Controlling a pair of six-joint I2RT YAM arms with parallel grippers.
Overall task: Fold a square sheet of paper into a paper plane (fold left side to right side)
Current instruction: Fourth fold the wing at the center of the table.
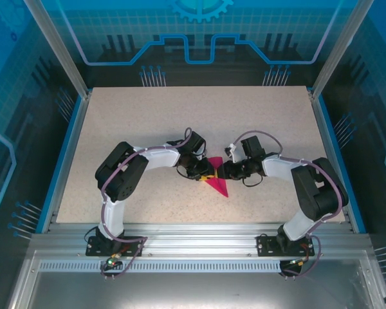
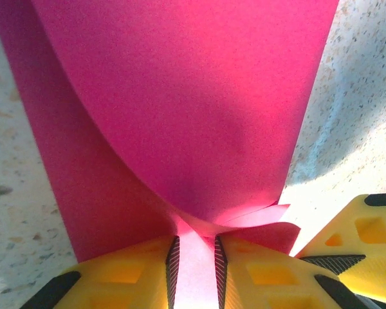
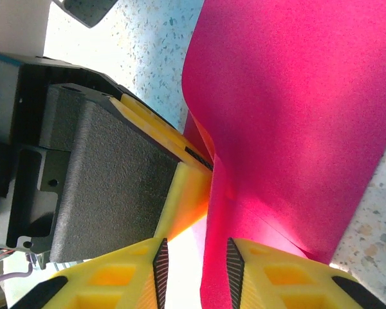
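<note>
One table (image 1: 180,116), speckled beige; two arms, two grippers, one paper.

At the table's near edge, the bases of the left arm (image 1: 125,174) and right arm (image 1: 312,190), each bent outward at the elbow and reaching in to mid-table.

At mid-table, left gripper (image 1: 204,172) and right gripper (image 1: 226,170) nose to nose, close together, covering the middle of the paper (image 1: 220,188).

One paper only, magenta, at mid-table. From above, a narrow wedge. Tip toward the table's near edge and a little right, long axis roughly near to far. A smaller piece showing on the far side of the grippers.

Left gripper narrow, part open at the paper. In the left wrist view, a thin pale strip showing between the black pads (image 2: 172,264), one layer curling up and over just beyond them, another flatter layer under it. A yellow finger of the right gripper just to the right, near but apart.

Right gripper narrow too, with the paper standing in the gap against one pad (image 3: 233,267). Cannot tell whether pinched.

Farther on, more table, then a blue wall (image 1: 199,38) past its far edge.
</note>
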